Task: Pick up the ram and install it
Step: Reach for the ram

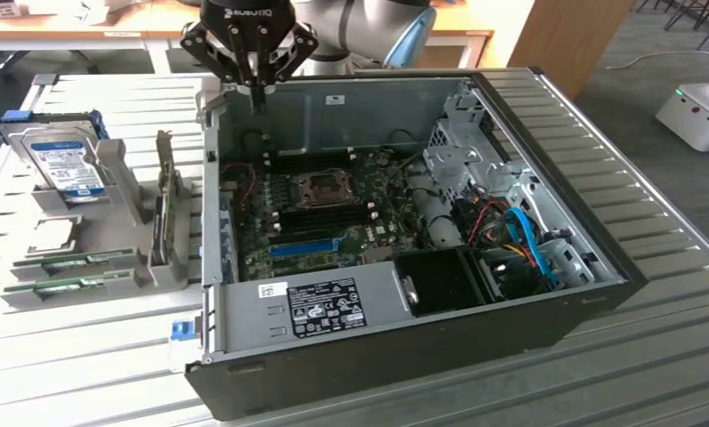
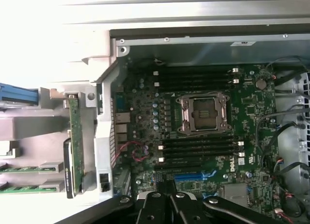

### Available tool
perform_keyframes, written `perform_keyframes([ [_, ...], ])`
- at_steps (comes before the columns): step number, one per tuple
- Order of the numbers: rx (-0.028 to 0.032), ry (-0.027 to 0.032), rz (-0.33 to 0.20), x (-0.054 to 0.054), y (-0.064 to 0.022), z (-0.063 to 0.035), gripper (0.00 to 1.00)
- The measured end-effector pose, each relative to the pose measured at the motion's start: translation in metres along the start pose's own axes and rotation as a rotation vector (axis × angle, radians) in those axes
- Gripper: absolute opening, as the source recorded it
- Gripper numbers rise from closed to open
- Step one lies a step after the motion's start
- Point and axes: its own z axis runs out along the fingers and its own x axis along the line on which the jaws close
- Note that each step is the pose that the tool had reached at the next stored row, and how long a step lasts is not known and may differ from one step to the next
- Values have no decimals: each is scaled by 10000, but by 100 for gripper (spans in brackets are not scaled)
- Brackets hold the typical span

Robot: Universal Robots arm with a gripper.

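The black robot hand (image 1: 259,84), fingers pressed together and holding nothing, hangs over the open black computer case (image 1: 592,276), which contains a green motherboard (image 1: 318,213). Two thin green ram sticks (image 1: 79,261) (image 1: 67,286) lie in a grey slotted rack (image 1: 28,301) on the tabletop (image 1: 663,356).

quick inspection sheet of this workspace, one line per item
surface: ribbed metal table; open computer case lies on it
job's things: two ram sticks lie in the grey holder, at the exterior view's left of the case; memory slots look empty
clutter: hard drive and upright card in the same holder
tool: tool shut, above the case's far wall, no ram in it
cables: blue cables and red wires inside the case
surroundings: wooden desk behind; white machine at the exterior view's right
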Motion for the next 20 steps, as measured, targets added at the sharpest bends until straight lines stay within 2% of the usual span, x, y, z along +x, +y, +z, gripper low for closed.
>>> perform_keyframes([
  [9, 0, 1, 2, 218, -16, 2, 11],
  [20, 0, 3, 2, 557, -42, 3, 11],
])
